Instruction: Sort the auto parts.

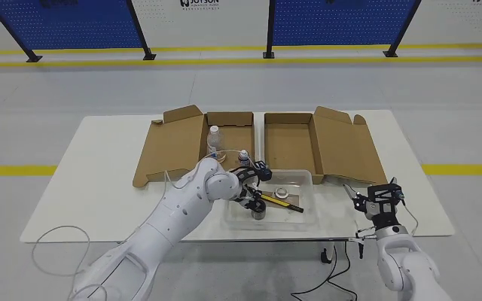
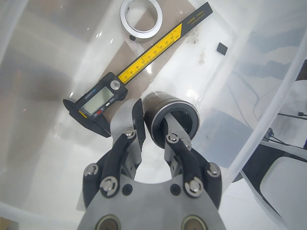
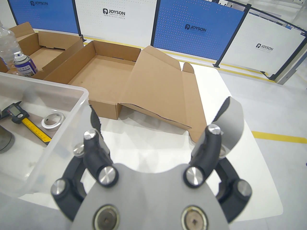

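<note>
Left gripper [image 2: 152, 118] straddles the bearing [image 2: 168, 104] wall, one finger in the bore and one outside, near the bin's [image 2: 275, 96] front-left corner. Caliper [image 2: 148, 56] just beside it, ring [image 2: 141, 19] mid-bin. Right gripper [image 3: 159, 111] wide open, holding nothing, over the table's [image 3: 239, 144] front-right corner.

Two cardboard boxes are set side by side at the back of the tabletop [image 1: 90, 180], the left box [image 1: 177, 150] and the right box [image 1: 286, 147]. A bottle [image 1: 215, 140] is stood in the left box, with a can [image 1: 243, 158] in front of it. A bin [image 1: 290, 172] is placed just before both boxes. In it a caliper [image 2: 134, 72] is laid, with a ring [image 2: 141, 20] behind it and a cylinder [image 2: 172, 118] at its left end. The cylinder's wall is straddled by the left hand [image 2: 153, 118], one finger inside the bore. The right hand [image 3: 160, 108] is held over the tabletop's front right, apart from the bin.
</note>
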Available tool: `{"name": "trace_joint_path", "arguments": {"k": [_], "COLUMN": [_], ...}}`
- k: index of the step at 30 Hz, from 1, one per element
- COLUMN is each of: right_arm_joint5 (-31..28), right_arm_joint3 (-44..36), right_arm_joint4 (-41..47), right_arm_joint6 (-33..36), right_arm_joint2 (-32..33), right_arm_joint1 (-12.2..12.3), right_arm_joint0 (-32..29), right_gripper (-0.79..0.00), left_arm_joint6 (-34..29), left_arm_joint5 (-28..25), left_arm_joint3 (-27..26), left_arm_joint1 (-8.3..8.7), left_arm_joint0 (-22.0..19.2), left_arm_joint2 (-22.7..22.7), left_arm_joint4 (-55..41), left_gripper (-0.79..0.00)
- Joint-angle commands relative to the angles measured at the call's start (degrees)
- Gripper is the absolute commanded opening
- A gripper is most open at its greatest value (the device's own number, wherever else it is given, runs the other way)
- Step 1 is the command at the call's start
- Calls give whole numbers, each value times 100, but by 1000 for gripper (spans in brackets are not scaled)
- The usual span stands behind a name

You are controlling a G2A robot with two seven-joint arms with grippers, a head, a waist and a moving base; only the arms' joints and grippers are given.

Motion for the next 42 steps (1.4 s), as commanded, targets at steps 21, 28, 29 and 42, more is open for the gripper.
{"name": "trace_joint_path", "arguments": {"k": [21,28,29,42], "right_arm_joint5": [0,0,0,0], "right_arm_joint3": [0,0,0,0], "right_arm_joint4": [0,0,0,0], "right_arm_joint6": [0,0,0,0], "right_arm_joint2": [0,0,0,0], "right_arm_joint1": [0,0,0,0], "right_arm_joint0": [0,0,0,0], "right_gripper": [0,0,0,0], "left_arm_joint6": [76,129,146,164], "left_arm_joint5": [-63,-135,-154,-99], "left_arm_joint3": [351,186,146,-312], "left_arm_joint1": [-127,-89,-81,59], "left_arm_joint0": [-191,-170,-157,16], "left_arm_joint2": [274,260,253,63], "left_arm_joint4": [-93,21,29,144], "left_gripper": [-785,-785,-785,-785]}}
